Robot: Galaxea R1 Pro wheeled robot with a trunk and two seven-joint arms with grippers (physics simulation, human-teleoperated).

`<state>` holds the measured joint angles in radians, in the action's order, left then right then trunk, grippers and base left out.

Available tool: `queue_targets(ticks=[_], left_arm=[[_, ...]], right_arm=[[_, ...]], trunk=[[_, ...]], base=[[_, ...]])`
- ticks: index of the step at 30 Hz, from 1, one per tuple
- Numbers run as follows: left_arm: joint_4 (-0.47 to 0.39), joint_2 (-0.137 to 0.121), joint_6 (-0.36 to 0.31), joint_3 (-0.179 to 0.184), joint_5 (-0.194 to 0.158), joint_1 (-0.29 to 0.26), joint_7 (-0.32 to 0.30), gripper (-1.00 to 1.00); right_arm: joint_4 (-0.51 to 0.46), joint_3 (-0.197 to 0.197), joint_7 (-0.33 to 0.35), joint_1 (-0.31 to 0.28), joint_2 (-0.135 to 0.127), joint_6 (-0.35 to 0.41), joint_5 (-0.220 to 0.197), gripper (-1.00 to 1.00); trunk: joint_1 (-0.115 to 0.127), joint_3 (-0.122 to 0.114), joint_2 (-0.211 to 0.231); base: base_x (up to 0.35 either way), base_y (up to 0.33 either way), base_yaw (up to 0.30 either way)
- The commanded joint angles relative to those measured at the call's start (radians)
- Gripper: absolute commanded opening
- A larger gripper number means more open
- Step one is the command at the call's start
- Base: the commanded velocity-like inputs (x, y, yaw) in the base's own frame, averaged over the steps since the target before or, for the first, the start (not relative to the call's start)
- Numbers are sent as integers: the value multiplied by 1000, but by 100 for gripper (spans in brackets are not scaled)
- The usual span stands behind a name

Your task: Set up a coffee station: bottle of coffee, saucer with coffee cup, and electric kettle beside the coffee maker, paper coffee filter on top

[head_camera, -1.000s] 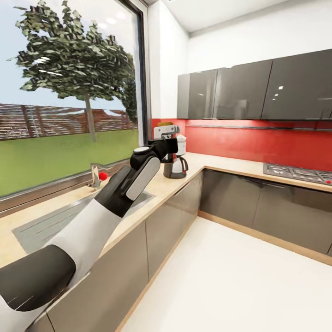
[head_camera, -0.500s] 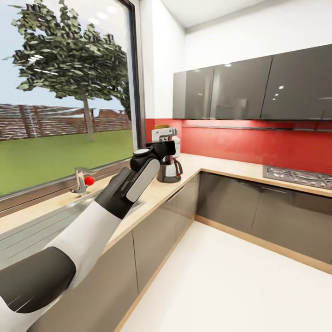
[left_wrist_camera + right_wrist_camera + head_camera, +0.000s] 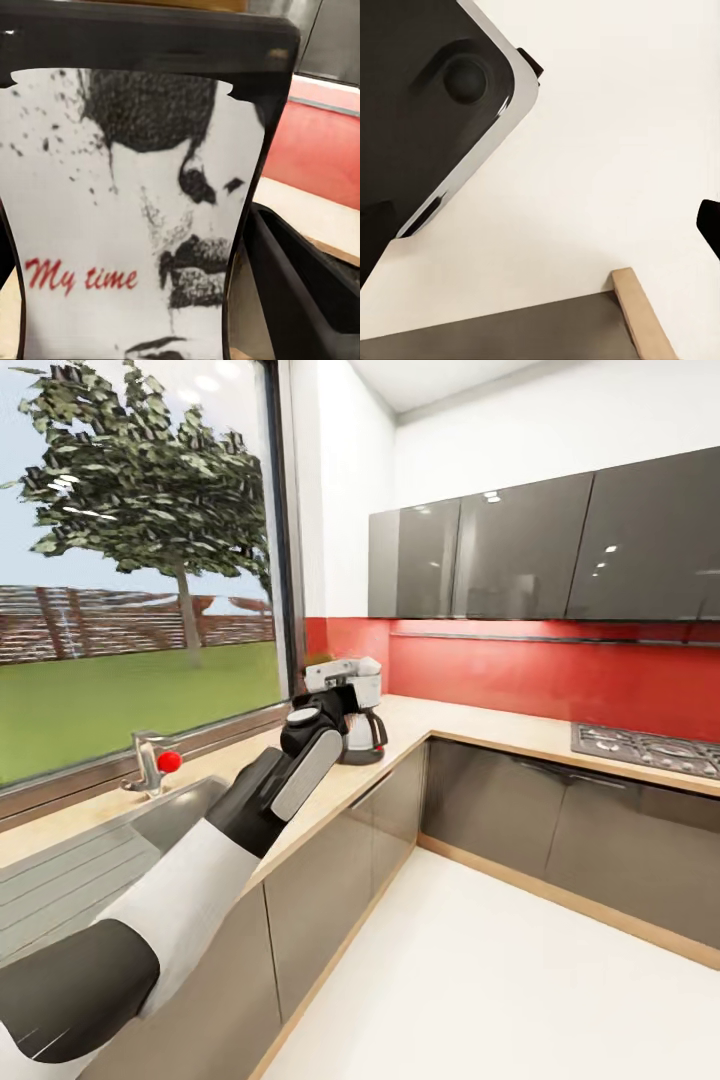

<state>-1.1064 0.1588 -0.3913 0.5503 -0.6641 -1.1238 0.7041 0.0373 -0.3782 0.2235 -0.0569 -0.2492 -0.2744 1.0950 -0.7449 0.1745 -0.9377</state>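
Pincer of the left arm reaches out at chest height; its jaws stand closed around the bottle of coffee, whose pale label reading "My time" sits between them in the left wrist view. At about one o'clock from it, just beyond, the coffee maker stands on the countertop. At nine o'clock lie the sink and its tap. Whether the right pincer is open or closed cannot be told.

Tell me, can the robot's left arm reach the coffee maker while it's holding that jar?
Probably yes. The left gripper, shut on the bottle of coffee, appears just before the coffee maker above the countertop, nothing between.
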Motion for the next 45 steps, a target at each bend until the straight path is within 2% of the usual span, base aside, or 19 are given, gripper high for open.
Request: queue_targets(ticks=[1, 2, 5, 8, 9, 10, 20, 38, 45], left_arm=[[-1, 0, -1, 2, -3, -1, 6, -100], [0, -13, 11, 2, -3, 26, 9, -100], [-3, -25, 15, 2, -3, 49, 10, -100], [-8, -50, 19, 2, -3, 81, 10, -100], [-7, -65, 27, 2, -3, 95, 8, -100], [-6, -68, 34, 2, -3, 97, 7, -100], [1, -74, 48, 2, -3, 102, 2, -100], [5, -80, 46, 2, -3, 102, 2, -100], [5, -86, 46, 2, -3, 115, 1, -100]], right_arm=[[3, -8, 2, -1, -1, -3, 5, 100], [3, -8, 2, -1, -1, -3, 5, 100], [3, -8, 2, -1, -1, -3, 5, 100], [3, -8, 2, -1, -1, -3, 5, 100], [3, -8, 2, -1, -1, -3, 5, 100], [3, -8, 2, -1, -2, -3, 5, 100], [3, -8, 2, -1, -1, -4, 5, 100], [3, -8, 2, -1, -1, -3, 3, 100], [3, -7, 2, -1, -1, -3, 3, 100]], trunk=[[0, 1, -1], [0, 1, -1], [0, 1, -1], [0, 1, -1], [0, 1, -1], [0, 1, -1], [0, 1, -1], [0, 1, -1], [0, 1, -1]], base=[[47, -23, 0], [19, -9, 0], [12, -6, 0], [32, -2, 0], [236, -1, 0], [269, 0, 0], [279, 0, 0], [28, 3, 0], [268, 171, 0]])
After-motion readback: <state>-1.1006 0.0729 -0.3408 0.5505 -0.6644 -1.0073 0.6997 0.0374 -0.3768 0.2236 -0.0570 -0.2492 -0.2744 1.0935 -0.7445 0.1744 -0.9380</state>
